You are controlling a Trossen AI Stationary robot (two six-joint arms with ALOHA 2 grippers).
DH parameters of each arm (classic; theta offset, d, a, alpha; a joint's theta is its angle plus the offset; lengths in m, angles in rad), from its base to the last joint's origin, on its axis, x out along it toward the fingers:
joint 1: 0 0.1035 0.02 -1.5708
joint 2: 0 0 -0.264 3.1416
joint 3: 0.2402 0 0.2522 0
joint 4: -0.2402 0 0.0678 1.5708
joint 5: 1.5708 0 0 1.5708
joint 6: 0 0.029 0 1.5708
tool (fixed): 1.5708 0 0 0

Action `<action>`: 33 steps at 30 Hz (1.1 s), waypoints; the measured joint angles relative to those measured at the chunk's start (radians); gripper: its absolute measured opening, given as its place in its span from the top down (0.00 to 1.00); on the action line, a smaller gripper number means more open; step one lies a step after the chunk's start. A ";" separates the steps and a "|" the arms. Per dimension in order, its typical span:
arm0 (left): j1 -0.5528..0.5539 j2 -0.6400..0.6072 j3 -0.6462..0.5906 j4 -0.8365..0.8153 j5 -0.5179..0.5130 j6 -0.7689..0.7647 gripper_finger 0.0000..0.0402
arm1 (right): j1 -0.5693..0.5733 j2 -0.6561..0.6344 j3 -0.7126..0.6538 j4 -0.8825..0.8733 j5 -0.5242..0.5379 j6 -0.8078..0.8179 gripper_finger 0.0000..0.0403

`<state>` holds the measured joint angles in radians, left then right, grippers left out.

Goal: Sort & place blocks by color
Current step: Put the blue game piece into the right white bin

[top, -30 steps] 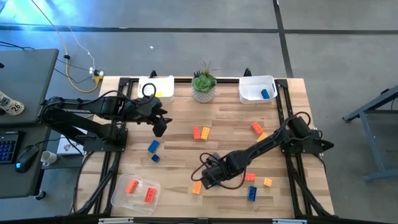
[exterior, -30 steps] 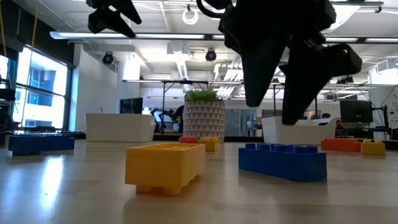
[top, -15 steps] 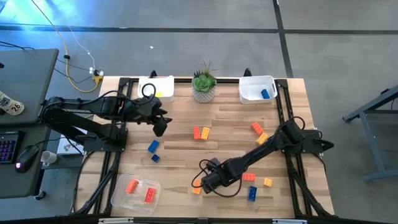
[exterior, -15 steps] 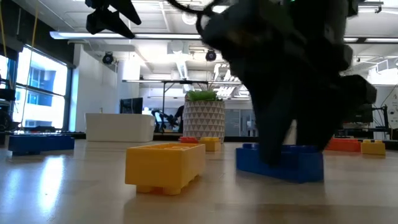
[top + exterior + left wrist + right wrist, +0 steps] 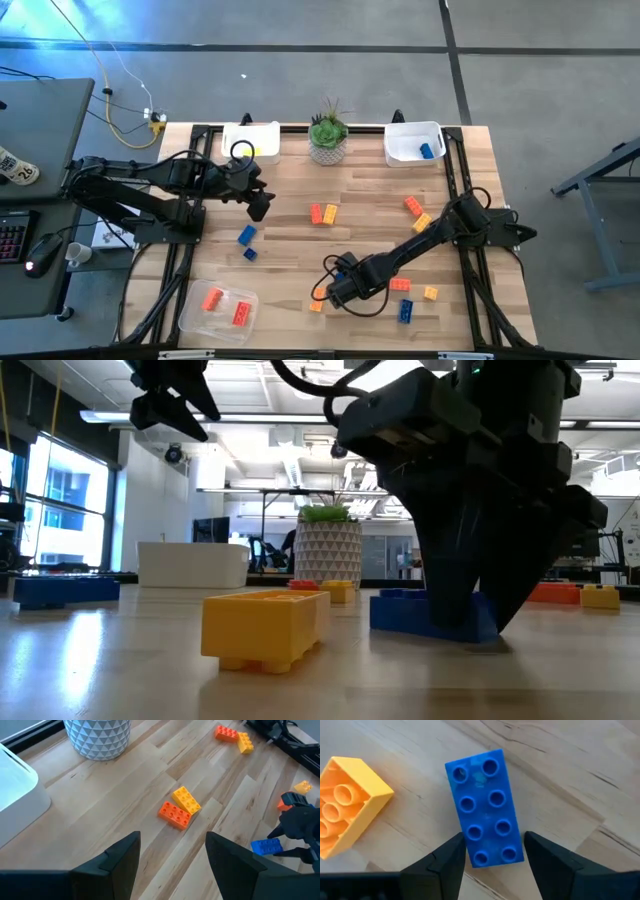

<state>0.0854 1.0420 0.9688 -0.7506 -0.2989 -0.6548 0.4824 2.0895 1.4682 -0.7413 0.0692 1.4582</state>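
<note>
Right pincer [image 5: 492, 862]: down at the wooden surface [image 5: 300, 250] near its front edge, fingers straddling one end of a blue eight-stud brick [image 5: 485, 807]; whether they press its sides, I cannot tell.
Blue eight-stud brick: lying flat, studs up, on the surface, between the right pincer's fingers.
Yellow-orange brick [image 5: 345, 805]: upside down just beside the blue one, apart from it.
Left pincer [image 5: 172, 855]: held above the surface on the left side, fingers part open, holding nothing.
Middle of surface: a red-orange brick [image 5: 175, 815] and a yellow-orange brick [image 5: 186, 800] lying side by side, touching.
Front left tray [image 5: 190, 310]: two red-orange bricks inside.
Back right tray [image 5: 400, 135]: one blue brick inside.
Potted plant [image 5: 328, 135]: at the back edge, between the two rear trays.
</note>
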 joint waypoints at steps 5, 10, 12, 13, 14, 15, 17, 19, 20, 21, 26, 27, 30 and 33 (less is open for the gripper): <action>0.000 0.000 0.000 0.000 0.000 0.003 0.47 | 0.000 -0.003 -0.011 0.004 -0.006 0.000 0.55; 0.000 0.000 0.000 0.000 0.000 0.033 0.47 | -0.015 -0.005 -0.011 0.005 -0.013 -0.020 0.70; 0.000 0.000 0.000 0.000 0.000 0.037 0.47 | -0.022 -0.005 -0.011 0.007 -0.022 -0.044 0.73; 0.000 0.000 0.000 0.000 0.000 0.037 0.47 | -0.027 -0.005 -0.011 0.007 -0.027 -0.050 0.73; 0.000 0.000 0.000 0.000 0.000 0.038 0.47 | -0.031 -0.005 -0.011 0.007 -0.033 -0.060 0.73; 0.000 0.000 0.000 0.000 0.000 0.038 0.47 | -0.036 -0.006 -0.011 0.007 -0.038 -0.070 0.73; 0.000 0.000 0.000 0.000 0.000 0.038 0.47 | -0.045 -0.005 -0.004 -0.001 -0.046 -0.097 0.73; 0.000 0.000 0.000 0.000 0.000 0.038 0.47 | -0.056 -0.002 0.010 -0.015 -0.052 -0.125 0.73; 0.000 0.000 0.000 0.000 0.000 0.038 0.47 | -0.062 0.000 0.020 -0.023 -0.035 -0.141 0.73; 0.000 0.000 0.000 0.000 0.000 0.038 0.47 | -0.072 0.002 0.030 -0.029 -0.003 -0.158 0.73; 0.000 0.000 0.000 0.000 -0.001 0.058 0.47 | -0.135 0.002 0.079 -0.079 0.028 -0.219 0.73; 0.000 0.000 0.000 0.000 -0.002 0.078 0.47 | -0.144 0.002 0.091 -0.090 0.037 -0.240 0.73; 0.000 0.000 0.000 0.000 -0.004 0.132 0.47 | -0.192 0.001 0.137 -0.122 0.066 -0.307 0.73; 0.000 0.000 0.000 0.000 -0.012 0.166 0.47 | -0.246 0.001 0.191 -0.193 0.109 -0.370 0.73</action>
<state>0.0856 1.0420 0.9688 -0.7507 -0.3109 -0.4890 0.2365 2.0907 1.6594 -0.9347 0.1785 1.0883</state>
